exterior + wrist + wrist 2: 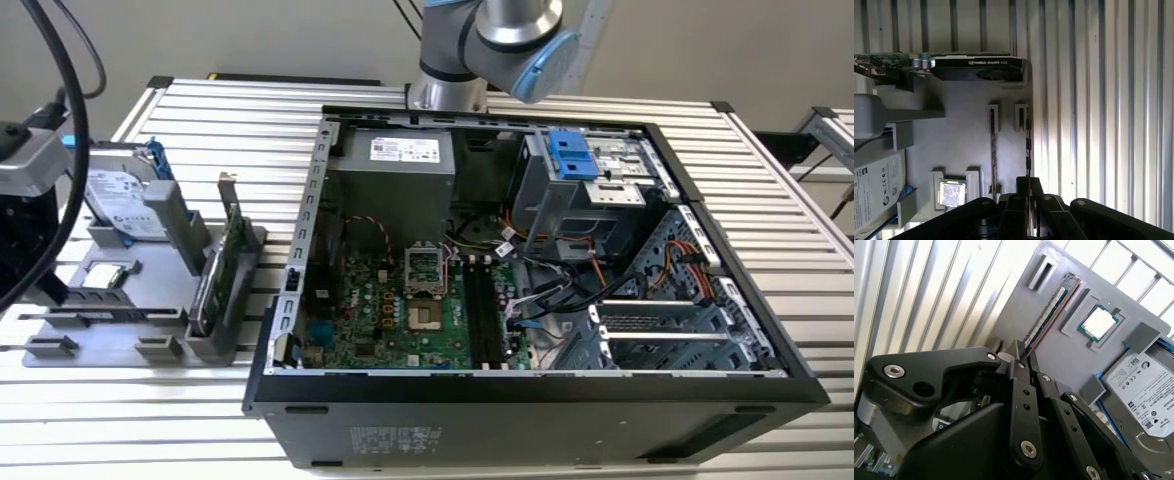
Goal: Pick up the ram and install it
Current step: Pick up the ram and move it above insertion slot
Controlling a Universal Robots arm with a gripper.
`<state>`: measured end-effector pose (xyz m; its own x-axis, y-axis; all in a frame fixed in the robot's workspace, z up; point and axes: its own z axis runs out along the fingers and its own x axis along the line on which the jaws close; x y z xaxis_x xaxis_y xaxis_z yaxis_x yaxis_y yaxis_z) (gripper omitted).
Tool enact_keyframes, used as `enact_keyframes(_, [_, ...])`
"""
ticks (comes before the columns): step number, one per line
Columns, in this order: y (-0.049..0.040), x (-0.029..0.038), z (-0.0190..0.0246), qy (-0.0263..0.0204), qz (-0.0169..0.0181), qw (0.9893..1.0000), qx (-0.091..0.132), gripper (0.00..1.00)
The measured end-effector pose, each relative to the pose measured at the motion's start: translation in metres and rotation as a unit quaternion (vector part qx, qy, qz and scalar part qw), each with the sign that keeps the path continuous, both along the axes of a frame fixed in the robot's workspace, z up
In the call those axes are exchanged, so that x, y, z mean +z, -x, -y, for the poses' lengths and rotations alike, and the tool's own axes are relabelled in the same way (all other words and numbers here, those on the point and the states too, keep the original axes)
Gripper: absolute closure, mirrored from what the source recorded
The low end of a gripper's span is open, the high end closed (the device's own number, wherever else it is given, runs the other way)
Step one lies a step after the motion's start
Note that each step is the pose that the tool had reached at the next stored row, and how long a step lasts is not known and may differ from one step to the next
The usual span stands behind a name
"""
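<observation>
Dark green, long narrow ram stick with black chips stands on edge in the grey plastic holder tray on the slatted metal worktop, likely to offer its flat faces to the black jaws, pinched nearly shut on its near end.

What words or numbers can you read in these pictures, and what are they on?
White label on the silver hard drive: print too small to read.
White sticker on the grey metal power supply box: too small to read.
Black cover of the green expansion card: white maker's lettering, left unquoted.
On the dark green ram stick: no print to read.
</observation>
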<state>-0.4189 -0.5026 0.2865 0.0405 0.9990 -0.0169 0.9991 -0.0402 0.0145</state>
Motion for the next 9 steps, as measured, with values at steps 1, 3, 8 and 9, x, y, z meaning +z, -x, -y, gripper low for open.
enact_keyframes(1, [0.0000, 0.0006, 0.0000, 0.0000, 0.0000, 1.0000, 0.000, 1.00])
enact_keyframes(3, [-0.0001, 0.0019, 0.0001, 0.0000, 0.0000, 1.0000, 0.000, 1.00])
enact_keyframes(8, [-0.0001, 0.0050, 0.0001, 0.0000, 0.0000, 1.0000, 0.000, 1.00])
enact_keyframes(9, [0.0000, 0.0056, 0.0000, 0.0000, 0.0000, 1.0000, 0.000, 1.00])
